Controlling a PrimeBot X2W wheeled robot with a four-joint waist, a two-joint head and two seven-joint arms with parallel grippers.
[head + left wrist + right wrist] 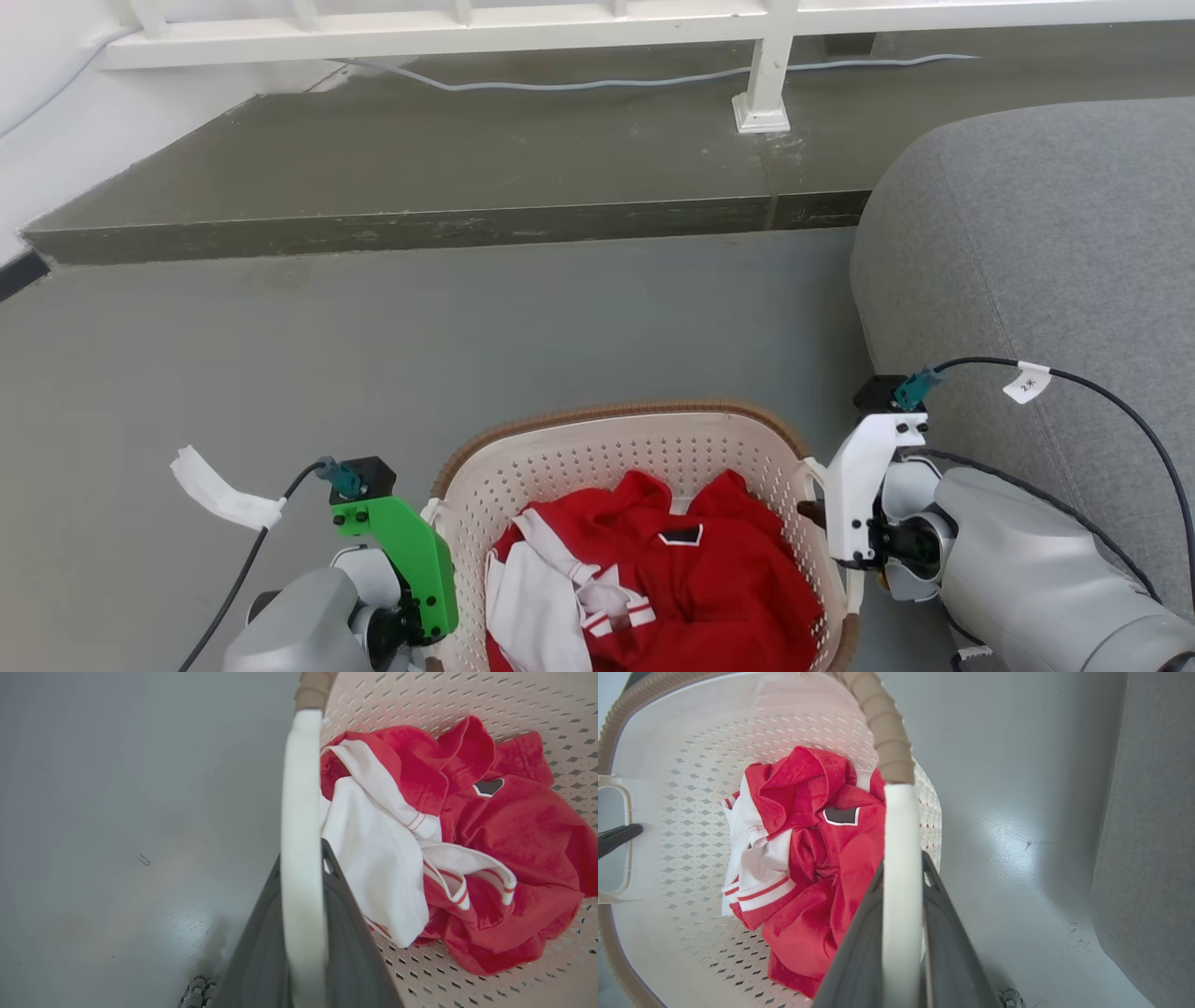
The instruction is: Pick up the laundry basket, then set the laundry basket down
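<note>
The laundry basket [607, 417], cream perforated plastic with a brown woven-look rim, sits at the bottom centre of the head view between my two arms. It holds a red and white garment [691, 569]. My left gripper [302, 858] is shut on the basket's white left loop handle [299, 788], one dark finger on each side. My right gripper [903, 861] is shut the same way on the right loop handle [900, 826]. In the head view the left gripper [420, 569] and right gripper [822, 513] flank the basket. Whether the basket touches the floor I cannot tell.
A grey sofa [1046, 261] stands close on the right, next to my right arm. Ahead, a raised dark step [448, 224] crosses the floor, with a white railing post [764, 93] and a cable [560, 84] on it. Open grey floor [420, 327] lies ahead.
</note>
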